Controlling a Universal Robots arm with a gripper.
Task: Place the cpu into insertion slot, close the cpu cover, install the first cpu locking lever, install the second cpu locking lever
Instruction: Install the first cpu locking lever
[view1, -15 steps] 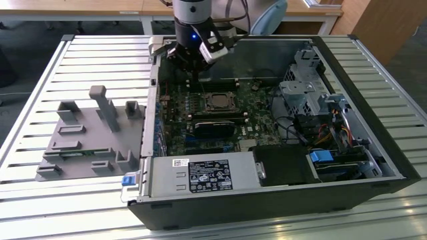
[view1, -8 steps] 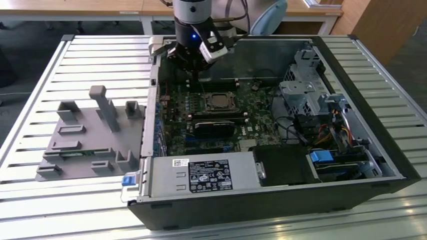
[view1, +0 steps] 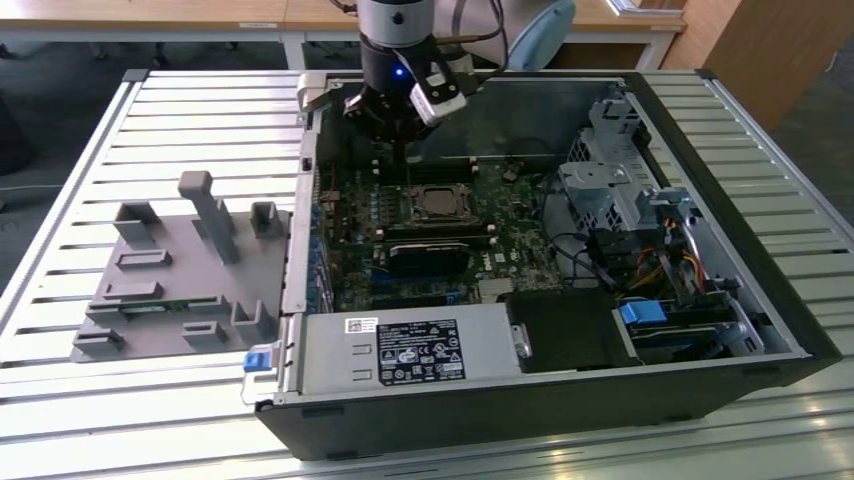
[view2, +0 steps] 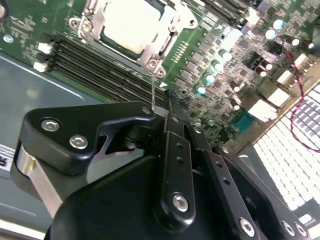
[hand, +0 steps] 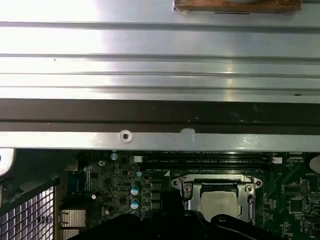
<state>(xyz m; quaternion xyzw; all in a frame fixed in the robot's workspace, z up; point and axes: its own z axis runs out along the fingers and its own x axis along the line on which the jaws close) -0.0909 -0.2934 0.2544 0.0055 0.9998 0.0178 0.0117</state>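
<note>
Exterior view: we see the closed hand (view1: 404, 148) beside the insertion slot (view1: 435, 204). The cpu (view2: 131, 22) sits under the shut cpu cover (view2: 95, 19).

A slatted metal table (view1: 80, 420) carries an open computer case (view1: 534, 415), below the fingers (view1: 400, 138), and a grey plastic fixture (view1: 160, 290), well apart from them toward the exterior view's left.
</note>
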